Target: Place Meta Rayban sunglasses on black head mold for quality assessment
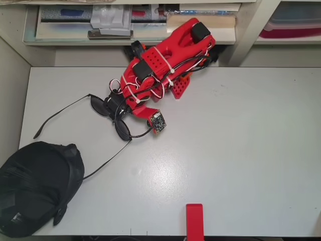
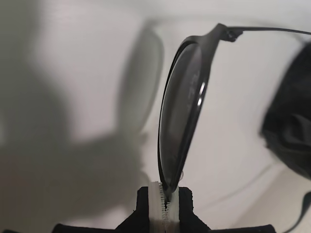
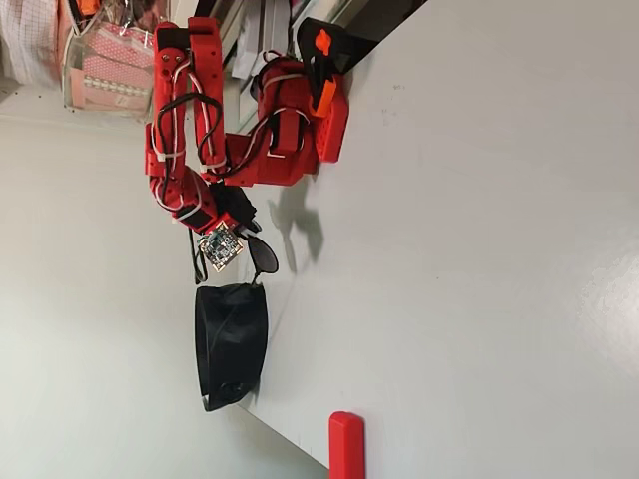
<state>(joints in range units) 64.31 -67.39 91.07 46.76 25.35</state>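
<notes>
The Meta Rayban sunglasses (image 1: 122, 128) are thin, black-framed and have dark lenses. My gripper (image 1: 114, 111) is shut on them near the bridge, and their long temple arms trail to the lower left in the overhead view. In the wrist view my fingertips (image 2: 156, 201) pinch the rim of one lens (image 2: 180, 116), which casts a separate shadow on the table. The black head mold (image 1: 35, 186) sits at the table's front left corner, apart from the glasses. It also shows at the right edge of the wrist view (image 2: 291, 121) and below the gripper (image 3: 245, 238) in the sideways fixed view (image 3: 230, 344).
A red block (image 1: 194, 220) stands at the front edge of the white table (image 1: 225, 150). Shelves with boxes (image 1: 130, 22) run behind the arm's red base (image 1: 175, 55). A small circuit-board camera (image 1: 157, 122) hangs beside the gripper.
</notes>
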